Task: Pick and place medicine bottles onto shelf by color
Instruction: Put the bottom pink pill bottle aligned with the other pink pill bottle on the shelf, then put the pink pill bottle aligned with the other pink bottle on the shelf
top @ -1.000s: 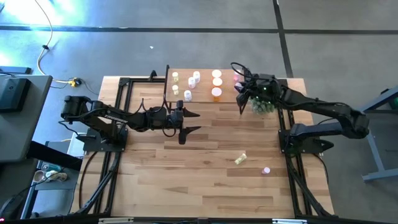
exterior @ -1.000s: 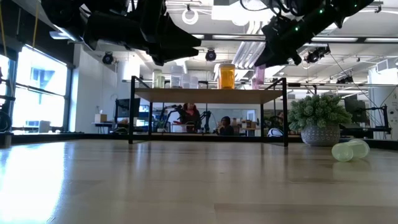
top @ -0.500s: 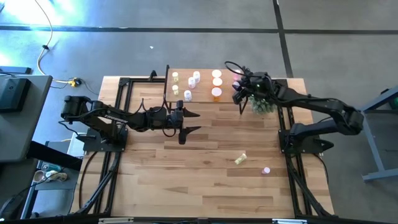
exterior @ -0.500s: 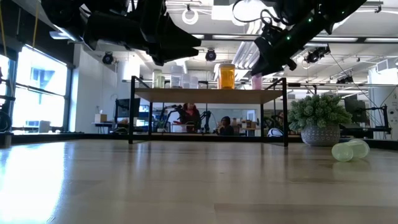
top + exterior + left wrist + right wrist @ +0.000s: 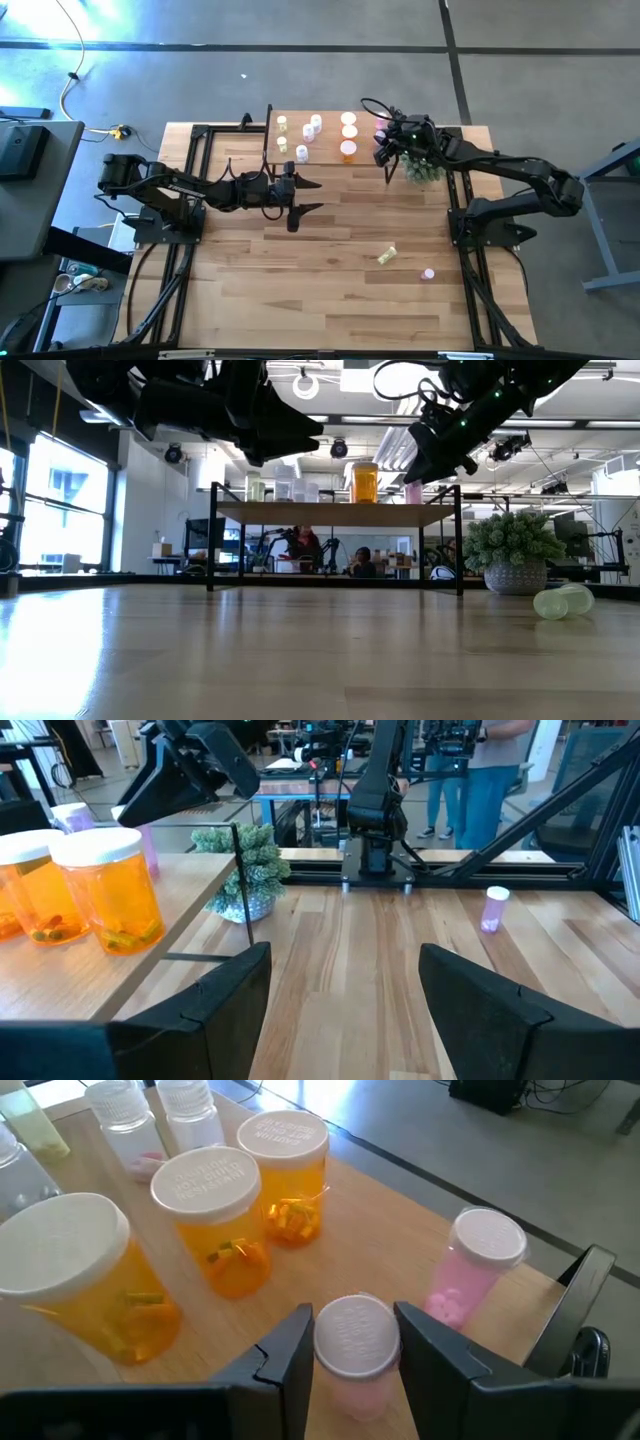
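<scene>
From above, the right pincer (image 5: 381,141) hangs over the shelf (image 5: 325,160); the left pincer (image 5: 311,196) waits spread over the table (image 5: 340,290). Its wrist view shows orange bottles (image 5: 108,888) holding pills. The right wrist view shows fingers (image 5: 285,1342) flanking a pink bottle (image 5: 356,1350) standing on the shelf; whether they pinch it I cannot tell.

We see our right gripper (image 5: 355,1342) with a pink bottle (image 5: 356,1355) between its two dark fingers (image 5: 285,1345), standing on the shelf (image 5: 390,1230). A second pink bottle (image 5: 475,1265) stands near it by the shelf edge. Three orange bottles (image 5: 215,1220) stand upright in a row beside them, with clear bottles (image 5: 125,1130) farther off.
</scene>
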You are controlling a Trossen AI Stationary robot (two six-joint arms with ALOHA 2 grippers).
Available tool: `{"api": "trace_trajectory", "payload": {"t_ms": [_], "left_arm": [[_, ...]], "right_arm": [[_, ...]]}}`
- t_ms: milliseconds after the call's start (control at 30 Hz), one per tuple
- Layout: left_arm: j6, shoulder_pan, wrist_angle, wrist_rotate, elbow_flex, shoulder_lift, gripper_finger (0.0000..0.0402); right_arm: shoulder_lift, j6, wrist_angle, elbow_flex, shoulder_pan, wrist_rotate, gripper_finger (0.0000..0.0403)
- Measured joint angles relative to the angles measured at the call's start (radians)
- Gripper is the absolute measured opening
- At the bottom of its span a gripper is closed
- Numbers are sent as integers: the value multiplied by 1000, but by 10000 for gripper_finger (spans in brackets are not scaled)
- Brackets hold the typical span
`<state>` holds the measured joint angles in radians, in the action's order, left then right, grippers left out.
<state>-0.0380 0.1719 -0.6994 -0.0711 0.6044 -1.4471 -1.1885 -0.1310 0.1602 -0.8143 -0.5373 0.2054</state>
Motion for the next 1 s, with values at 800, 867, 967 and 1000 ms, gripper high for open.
{"api": "trace_trajectory", "payload": {"t_ms": [800,867,967,1000], "left_arm": [[0,0,0,0,0,0,243],[0,0,0,0,0,0,243],[0,0,0,0,0,0,243],[0,0,0,0,0,0,243]], "right_arm": [[46,-22,-7,3,0,30,190],[66,-22,-7,3,1,28,190],[99,-22,-7,3,1,26,190],[112,-22,-7,3,1,24,190]]}}
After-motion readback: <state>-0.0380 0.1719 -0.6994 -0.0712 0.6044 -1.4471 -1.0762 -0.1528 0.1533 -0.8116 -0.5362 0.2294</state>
